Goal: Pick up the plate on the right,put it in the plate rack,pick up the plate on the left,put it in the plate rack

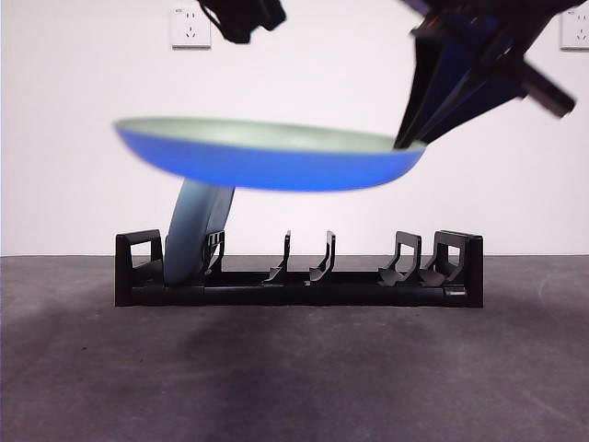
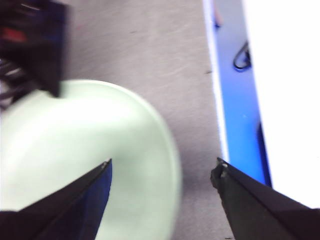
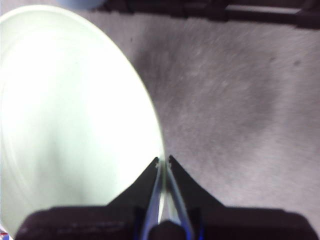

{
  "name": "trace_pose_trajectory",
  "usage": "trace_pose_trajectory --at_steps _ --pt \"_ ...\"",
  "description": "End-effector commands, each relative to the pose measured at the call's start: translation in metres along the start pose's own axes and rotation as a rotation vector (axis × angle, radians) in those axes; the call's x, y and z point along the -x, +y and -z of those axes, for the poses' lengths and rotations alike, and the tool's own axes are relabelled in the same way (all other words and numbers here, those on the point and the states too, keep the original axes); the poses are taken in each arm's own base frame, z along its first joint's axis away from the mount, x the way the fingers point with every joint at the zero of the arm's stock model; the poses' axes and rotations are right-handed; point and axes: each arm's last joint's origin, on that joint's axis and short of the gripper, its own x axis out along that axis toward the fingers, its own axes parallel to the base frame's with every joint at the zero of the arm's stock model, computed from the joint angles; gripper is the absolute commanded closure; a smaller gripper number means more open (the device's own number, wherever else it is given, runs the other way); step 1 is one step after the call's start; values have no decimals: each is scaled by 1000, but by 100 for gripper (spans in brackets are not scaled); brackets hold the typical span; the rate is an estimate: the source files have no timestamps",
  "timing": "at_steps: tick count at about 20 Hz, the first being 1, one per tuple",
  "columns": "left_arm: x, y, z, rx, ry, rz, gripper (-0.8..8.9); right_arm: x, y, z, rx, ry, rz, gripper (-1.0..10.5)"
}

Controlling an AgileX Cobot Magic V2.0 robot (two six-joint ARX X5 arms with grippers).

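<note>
Plate (image 1: pixel 267 157) hangs level in the air above the plate rack (image 1: pixel 299 276), pinched at its rim by the right gripper (image 3: pixel 163 161), fingers narrow on the edge. Another plate (image 1: pixel 195 230) already stands in the rack's end slot. Judgement: tilt it upright, align the edge with a free prong pair, lower slowly. Left gripper (image 2: pixel 162 167) hovers near, fingers wide, holding nothing.

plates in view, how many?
2: one plate held in the air above the rack by the right end effector, one standing in the rack's end slot.
</note>
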Motion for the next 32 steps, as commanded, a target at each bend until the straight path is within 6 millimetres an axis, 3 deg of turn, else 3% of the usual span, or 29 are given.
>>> trace_pose_trajectory --at_steps 1,8,14,15,28,30,32 --pt "-8 -6 -3 -32 35 1 472 15 1 3 5 -23 -12 963" --pt "-20 -8 -5 -49 66 26 493 41 6 10 20 -70 -67 963" --pt "-28 -9 -5 -54 90 41 812 43 6 12 21 -67 -76 963" --pt "-29 -9 -5 -55 92 43 826 43 6 12 22 -65 -75 963" --pt "-29 -8 -5 -55 109 12 822 45 4 9 27 -90 -71 951" --pt "-29 -8 -6 -54 104 10 822 48 5 6 29 -114 -76 888" --pt "-29 -8 -6 -53 99 7 822 54 5 2 31 -155 -80 727"
